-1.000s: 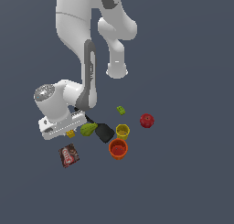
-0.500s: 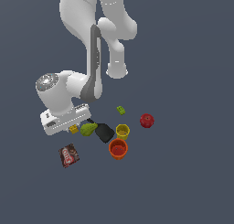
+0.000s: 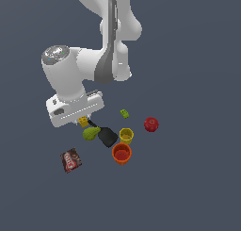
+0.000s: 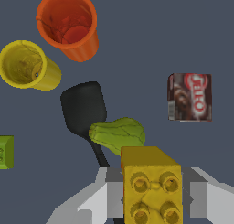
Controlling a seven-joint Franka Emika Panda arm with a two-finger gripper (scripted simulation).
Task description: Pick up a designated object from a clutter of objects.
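Clamped on the yellow studded brick [image 4: 151, 189]: grey fingers [image 4: 106, 196] pressed to either side of it in the wrist view, four studs facing the camera, its lower edge cut off by the frame; seen in the exterior view as a small yellow block [image 3: 84, 121] poking out beneath the white hand, its top hidden by the housing, raised off the dark worktop [image 3: 188, 187] as far as can be judged; fingers themselves almost wholly concealed there.

Just past the brick, a green pear [image 4: 118, 135] lying across the thin handle of a black spatula [image 4: 83, 109], the handle's near end lost behind brick and fingers; in the exterior view pear [image 3: 91, 133] and spatula blade [image 3: 108, 137] touching.

Yellow cup [image 4: 28, 66] and orange cup [image 4: 69, 23] close together, both upright with mouths open to the wrist camera.

Green brick [image 4: 6, 152] cut off at the frame edge, whole in the exterior view [image 3: 124, 113]; red apple [image 3: 151, 124] visible only there; brown-red Jell-O packet [image 4: 189, 97] well apart, label partly legible.
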